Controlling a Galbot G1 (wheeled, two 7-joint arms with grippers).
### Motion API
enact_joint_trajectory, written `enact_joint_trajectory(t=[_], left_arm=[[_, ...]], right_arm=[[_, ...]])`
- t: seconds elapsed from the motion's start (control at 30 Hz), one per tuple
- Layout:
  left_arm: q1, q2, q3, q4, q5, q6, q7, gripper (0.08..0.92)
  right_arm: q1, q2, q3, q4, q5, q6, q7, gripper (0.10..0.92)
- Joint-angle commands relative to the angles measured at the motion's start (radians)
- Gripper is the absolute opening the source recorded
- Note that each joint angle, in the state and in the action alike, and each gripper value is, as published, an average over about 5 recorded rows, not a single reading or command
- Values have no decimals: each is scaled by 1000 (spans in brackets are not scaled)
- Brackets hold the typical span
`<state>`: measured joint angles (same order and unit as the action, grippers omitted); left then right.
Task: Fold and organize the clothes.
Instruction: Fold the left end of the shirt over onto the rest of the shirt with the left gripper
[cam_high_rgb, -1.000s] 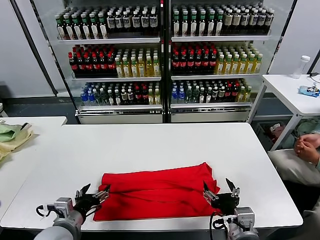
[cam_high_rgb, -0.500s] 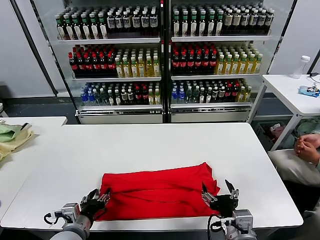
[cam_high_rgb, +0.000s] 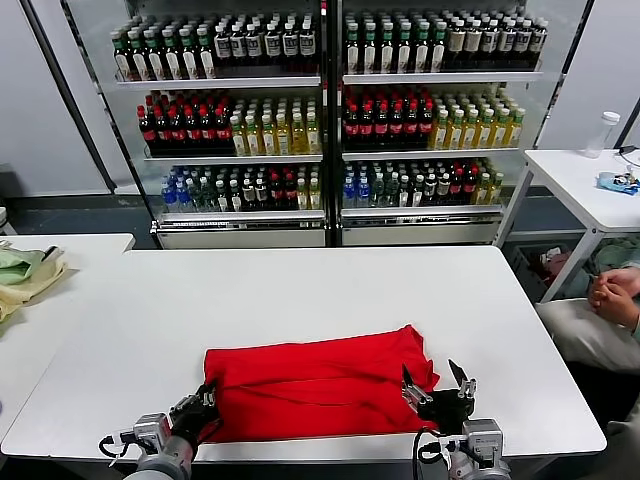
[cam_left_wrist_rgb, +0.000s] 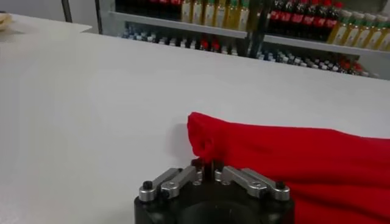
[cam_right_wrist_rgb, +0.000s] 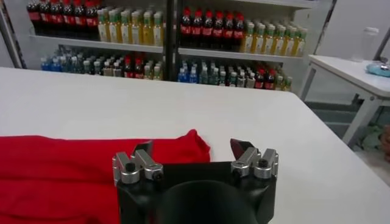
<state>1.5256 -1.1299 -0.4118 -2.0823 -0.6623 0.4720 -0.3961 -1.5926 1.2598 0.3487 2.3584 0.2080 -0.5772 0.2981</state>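
Head view, table (cam_high_rgb: 300, 280): white, wide, stood in front of two glass-door drink fridges (cam_high_rgb: 330, 120).
Red T-shirt (cam_high_rgb: 315, 385): lay folded into a long band on the table's near half, close to the front edge, plain side up; the left wrist view showed its bunched end (cam_left_wrist_rgb: 207, 137) right ahead of the jaws.
Cloth heap (cam_high_rgb: 25, 270): pale green and yellowish, sat on a side table to the left, well apart from the shirt.
Right gripper (cam_high_rgb: 435, 385): sat at the shirt's near right corner, fingers spread wide, nothing between them; the right wrist view showed red fabric under its left finger (cam_right_wrist_rgb: 141, 150) and bare table under the other.
Left gripper (cam_high_rgb: 200, 408): sat at the shirt's near left corner, jaws drawn together against the fabric edge; cloth was pinched between them.
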Motion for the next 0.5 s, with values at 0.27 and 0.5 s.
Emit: enact_joint_trajectory(t=[0.27,0.5], left_arm=[[5,73,-464,-86,49,97,71,94],[21,118,-700,45,149,90,196,94]], right_arm=[[16,-3,-4,-8,0,0,1,823],[22,-4,1,-8,2,0,1,823]])
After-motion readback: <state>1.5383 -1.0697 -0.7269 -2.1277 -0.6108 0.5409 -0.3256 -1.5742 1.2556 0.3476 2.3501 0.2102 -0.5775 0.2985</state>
